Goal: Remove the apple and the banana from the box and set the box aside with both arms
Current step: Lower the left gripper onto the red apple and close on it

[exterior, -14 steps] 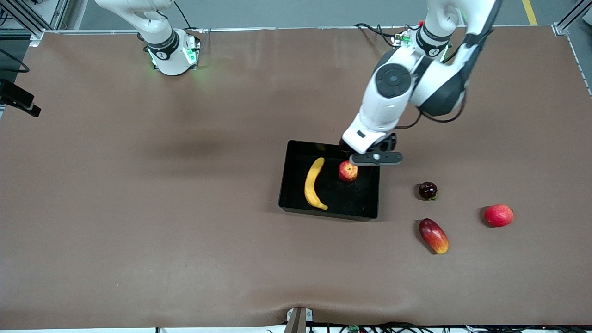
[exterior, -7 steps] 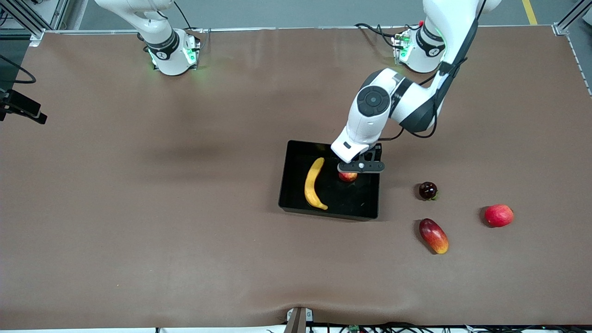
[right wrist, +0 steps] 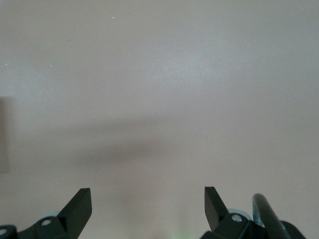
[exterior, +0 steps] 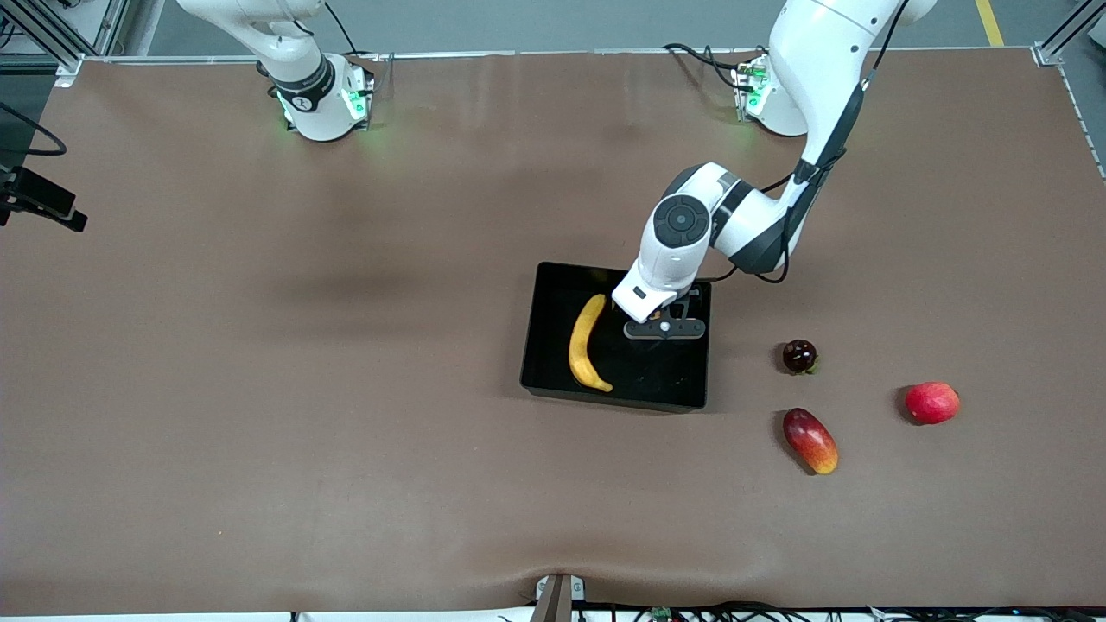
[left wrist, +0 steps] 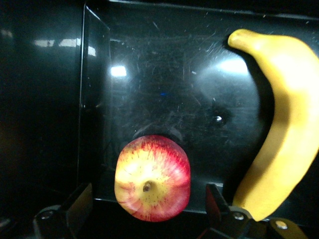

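The black box (exterior: pixel 553 289) lies mid-table. The yellow banana (exterior: pixel 586 344) lies in it, toward the right arm's end. My left gripper (exterior: pixel 661 329) is down inside the box and hides the apple in the front view. In the left wrist view the left gripper (left wrist: pixel 148 196) is open, with one finger on each side of the red-yellow apple (left wrist: pixel 152 177) and a gap to each. The apple rests on the box floor (left wrist: pixel 164 89) beside the banana (left wrist: pixel 284 129). My right gripper (right wrist: pixel 148 209) is open and empty over bare table; it is at the left edge of the front view and waits.
Outside the box, toward the left arm's end, lie a small dark round fruit (exterior: pixel 799 355), an oblong red-yellow mango (exterior: pixel 810 441) nearer the front camera, and a larger red round fruit (exterior: pixel 931 403). The table is brown.
My left arm has come down into the box over the apple, which showed in the front view before and is now covered. The fruits and box have not moved.
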`<action>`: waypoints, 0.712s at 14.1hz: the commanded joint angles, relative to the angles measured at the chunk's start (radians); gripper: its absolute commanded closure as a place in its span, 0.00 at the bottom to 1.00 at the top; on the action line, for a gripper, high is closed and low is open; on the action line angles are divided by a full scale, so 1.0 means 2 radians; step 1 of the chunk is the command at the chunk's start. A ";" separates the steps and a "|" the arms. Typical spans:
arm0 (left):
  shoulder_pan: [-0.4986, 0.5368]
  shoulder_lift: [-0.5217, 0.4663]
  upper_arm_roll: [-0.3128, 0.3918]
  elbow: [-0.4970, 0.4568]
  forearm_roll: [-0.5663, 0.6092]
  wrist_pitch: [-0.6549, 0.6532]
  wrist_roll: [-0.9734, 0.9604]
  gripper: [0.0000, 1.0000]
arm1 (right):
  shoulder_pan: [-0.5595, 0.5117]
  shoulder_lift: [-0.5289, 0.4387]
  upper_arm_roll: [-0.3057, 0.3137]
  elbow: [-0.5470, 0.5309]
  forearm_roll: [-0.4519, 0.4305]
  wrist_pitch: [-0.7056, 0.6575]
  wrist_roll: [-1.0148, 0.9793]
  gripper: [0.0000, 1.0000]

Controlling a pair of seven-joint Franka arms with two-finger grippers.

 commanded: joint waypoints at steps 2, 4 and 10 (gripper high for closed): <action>-0.004 0.009 0.001 0.000 0.013 0.008 -0.015 0.00 | -0.007 0.004 0.004 0.010 -0.003 -0.004 -0.002 0.00; -0.003 0.015 0.001 0.000 0.013 0.017 -0.015 0.00 | -0.007 0.004 0.004 0.010 -0.003 -0.003 -0.002 0.00; -0.002 0.022 0.000 0.003 0.012 0.027 -0.017 1.00 | -0.006 0.004 0.005 0.010 -0.003 -0.003 -0.002 0.00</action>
